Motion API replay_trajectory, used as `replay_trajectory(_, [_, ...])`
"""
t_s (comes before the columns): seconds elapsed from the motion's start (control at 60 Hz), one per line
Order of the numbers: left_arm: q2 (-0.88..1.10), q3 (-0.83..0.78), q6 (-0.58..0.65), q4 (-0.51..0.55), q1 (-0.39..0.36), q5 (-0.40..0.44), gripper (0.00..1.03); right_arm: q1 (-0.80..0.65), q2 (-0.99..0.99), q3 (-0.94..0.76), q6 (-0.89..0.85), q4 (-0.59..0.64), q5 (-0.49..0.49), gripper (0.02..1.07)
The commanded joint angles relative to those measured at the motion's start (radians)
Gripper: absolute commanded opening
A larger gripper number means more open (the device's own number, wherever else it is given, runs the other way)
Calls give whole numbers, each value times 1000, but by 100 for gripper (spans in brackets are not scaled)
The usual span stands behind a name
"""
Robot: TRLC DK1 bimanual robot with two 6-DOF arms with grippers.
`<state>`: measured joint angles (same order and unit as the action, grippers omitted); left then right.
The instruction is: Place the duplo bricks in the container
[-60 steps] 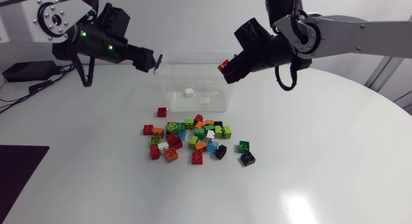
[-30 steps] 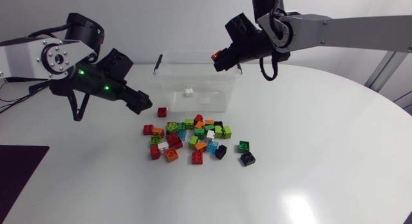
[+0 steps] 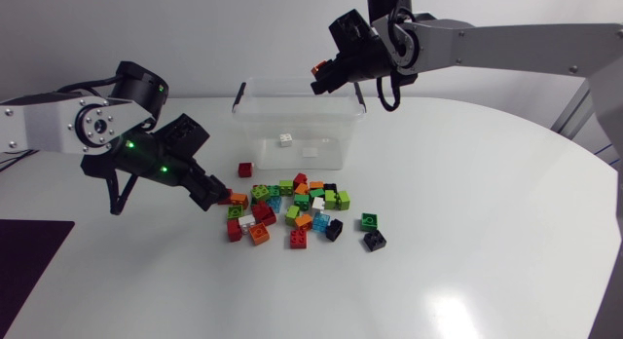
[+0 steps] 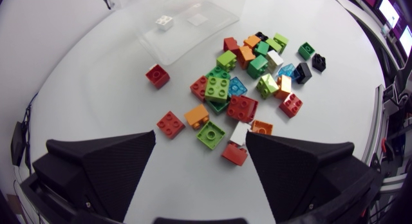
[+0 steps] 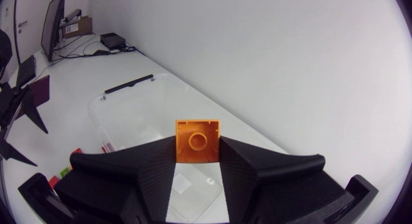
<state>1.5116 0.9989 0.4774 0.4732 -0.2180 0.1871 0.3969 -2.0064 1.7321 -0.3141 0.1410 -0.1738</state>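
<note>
Pinching a brick (image 5: 197, 140), my right gripper (image 3: 320, 83) hangs over the container (image 3: 253, 134) for release; left gripper (image 3: 218, 197) gapes at pile's (image 3: 292, 210) nine o'clock.

Clear open container (image 3: 255, 134) far centre, white brick (image 3: 285, 139) inside. Mixed-colour brick pile (image 3: 292, 210) just near of it, lone red brick (image 3: 244, 169) between them, left. Orange brick (image 5: 197, 140) held aloft over container's far rim.

A: Any legible text, numbers or signs?
B: None readable in any view.
A: The bricks (image 4: 217, 87)?
B: Plain coloured faces, no print that I can make out.
A: The container (image 3: 255, 125)?
B: A pale patch (image 4: 196, 18) on its floor; too small to tell if it bears print.
</note>
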Motion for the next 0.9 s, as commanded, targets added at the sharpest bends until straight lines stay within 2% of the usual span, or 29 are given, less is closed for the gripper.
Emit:
replay_trajectory(0.0, [-21,-45,50,4,-20,12,97,11,-54,53,15,-34,36,57])
replay_trajectory(0.017, [-21,-48,56,4,-21,12,97,13,-60,63,12,-34,43,62])
replay_trajectory(0.067, [-24,-57,78,4,-21,12,97,17,-78,99,10,-27,66,88])
replay_trajectory(0.117, [-24,-63,107,4,-21,12,97,23,-80,115,10,-23,85,103])
replay_trajectory(0.317, [-24,-103,282,8,-20,14,97,33,46,35,9,-15,100,103])
replay_trajectory(0.417, [-21,-132,392,8,-17,23,97,33,112,-9,3,26,102,103])
replay_trajectory(0.533, [12,-140,461,8,-4,55,97,30,186,-68,-8,71,96,103])
replay_trajectory(0.7, [45,-155,576,8,39,123,96,13,310,-229,-13,92,68,103])
replay_trajectory(0.883, [110,-160,661,8,60,152,96,-1,428,-430,-49,92,54,103])
